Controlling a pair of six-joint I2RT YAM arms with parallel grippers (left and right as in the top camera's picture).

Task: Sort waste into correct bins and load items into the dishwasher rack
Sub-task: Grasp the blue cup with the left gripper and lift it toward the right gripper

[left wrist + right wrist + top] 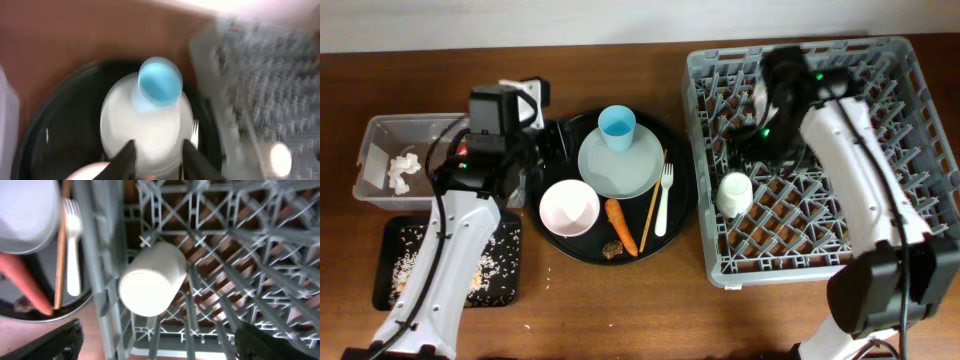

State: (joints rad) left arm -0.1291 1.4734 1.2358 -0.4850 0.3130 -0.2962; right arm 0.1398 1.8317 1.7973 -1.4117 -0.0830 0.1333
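Observation:
A blue cup (617, 127) (160, 82) stands on the pale grey plate (620, 165) (145, 125). Beside them on the round black tray lie a white-pink bowl (569, 208), a carrot (621, 226), a brown lump (613, 248), a chopstick (652, 210) and a white fork (665, 200) (73, 250). My left gripper (545, 150) (159, 160) hovers just left of the plate, open and holding nothing. The cream cup (734, 193) (150, 280) stands upside down in the dishwasher rack (910, 130) (240, 240). Above it, my right gripper (748, 150) (157, 330) is wide open and empty.
At the far left, a clear tub (375, 135) holds white tissue (402, 170). In front of it, rice scraps (490, 265) lie in a shallow black tray (390, 235). The round black tray (685, 215) sits close against the rack's left wall.

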